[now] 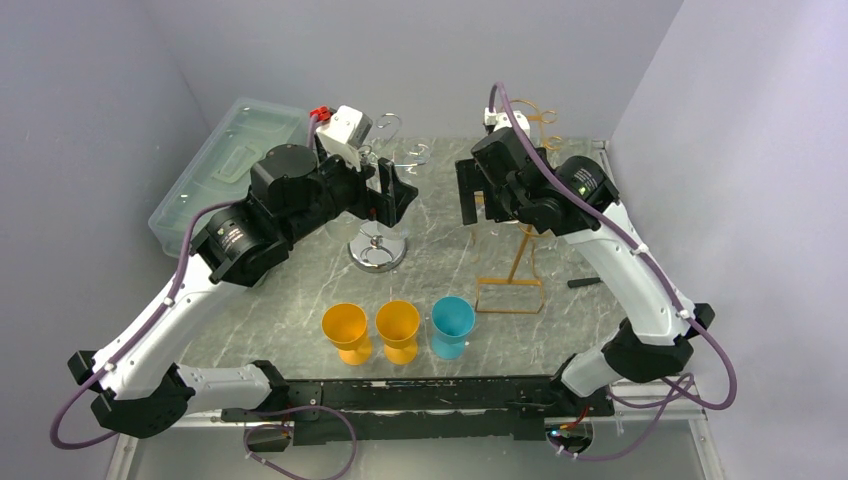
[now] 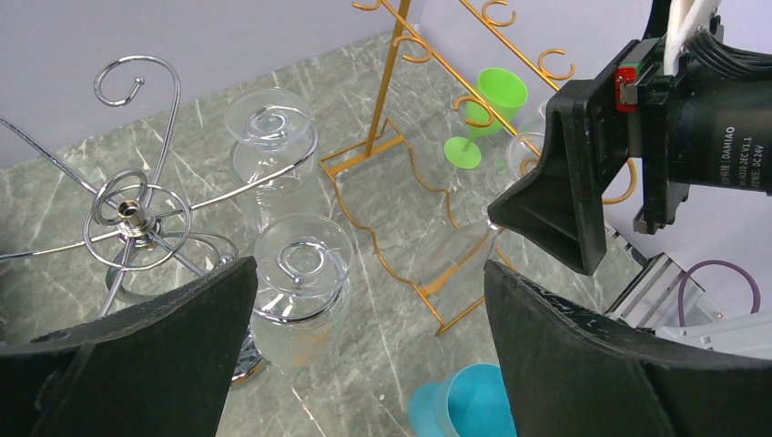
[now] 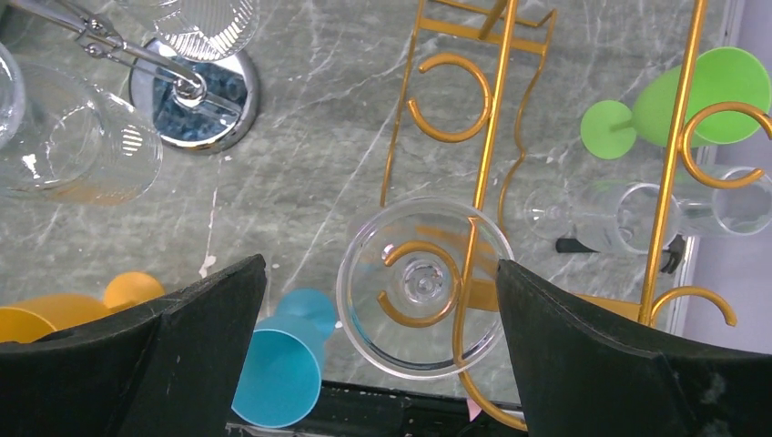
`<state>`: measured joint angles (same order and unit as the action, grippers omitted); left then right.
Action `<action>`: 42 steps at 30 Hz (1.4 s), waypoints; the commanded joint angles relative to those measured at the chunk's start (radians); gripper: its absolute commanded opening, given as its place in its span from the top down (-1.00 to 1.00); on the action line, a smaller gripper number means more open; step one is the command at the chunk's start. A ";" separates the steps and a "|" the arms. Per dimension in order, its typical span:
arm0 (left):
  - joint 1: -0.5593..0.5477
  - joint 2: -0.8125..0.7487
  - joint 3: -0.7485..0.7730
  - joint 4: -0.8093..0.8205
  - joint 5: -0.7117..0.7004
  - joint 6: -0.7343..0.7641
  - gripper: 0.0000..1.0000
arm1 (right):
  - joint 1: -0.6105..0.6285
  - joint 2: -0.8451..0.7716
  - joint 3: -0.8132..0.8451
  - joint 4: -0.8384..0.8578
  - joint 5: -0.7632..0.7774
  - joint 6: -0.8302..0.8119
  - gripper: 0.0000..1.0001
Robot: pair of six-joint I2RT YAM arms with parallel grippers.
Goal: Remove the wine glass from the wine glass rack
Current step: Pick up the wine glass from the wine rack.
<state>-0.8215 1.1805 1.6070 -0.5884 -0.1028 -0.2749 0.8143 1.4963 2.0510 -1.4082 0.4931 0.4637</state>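
Observation:
A clear wine glass hangs upside down on a hook of the gold wire rack. In the right wrist view its round foot lies between my open right gripper's fingers, which touch nothing. In the top view the right gripper is high beside the gold rack. My left gripper is open and empty above the silver rack. In the left wrist view two clear glasses hang on the silver rack, near the tip of the left gripper's left finger.
Two orange cups and a blue cup stand near the front edge. A green glass and clear glasses stand to the right of the gold rack. A clear plastic bin is at the far left.

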 commanded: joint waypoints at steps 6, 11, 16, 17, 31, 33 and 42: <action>0.002 -0.022 0.029 0.033 -0.006 0.003 -0.99 | 0.003 -0.035 0.012 -0.004 0.072 -0.022 -0.99; 0.002 -0.021 0.025 0.035 -0.008 0.000 -0.99 | 0.003 -0.057 -0.002 0.009 0.052 -0.020 -0.99; 0.003 -0.015 0.025 0.038 -0.004 -0.003 -0.99 | 0.002 -0.069 -0.043 0.023 0.046 -0.027 -0.99; 0.002 -0.014 0.025 0.037 -0.002 -0.004 -0.99 | 0.001 -0.073 -0.051 0.029 0.045 -0.028 -0.99; 0.002 -0.002 0.030 0.035 -0.004 -0.004 -0.98 | -0.046 -0.063 -0.088 0.089 -0.035 -0.100 -0.89; 0.003 -0.002 0.029 0.034 -0.004 -0.005 -0.98 | -0.051 -0.062 -0.092 0.094 -0.039 -0.108 -0.86; 0.002 -0.005 0.022 0.034 -0.013 -0.007 -0.98 | -0.065 -0.052 -0.103 0.115 -0.062 -0.129 -0.61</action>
<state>-0.8215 1.1809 1.6070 -0.5880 -0.1028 -0.2752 0.7547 1.4425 1.9491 -1.3361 0.4427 0.3614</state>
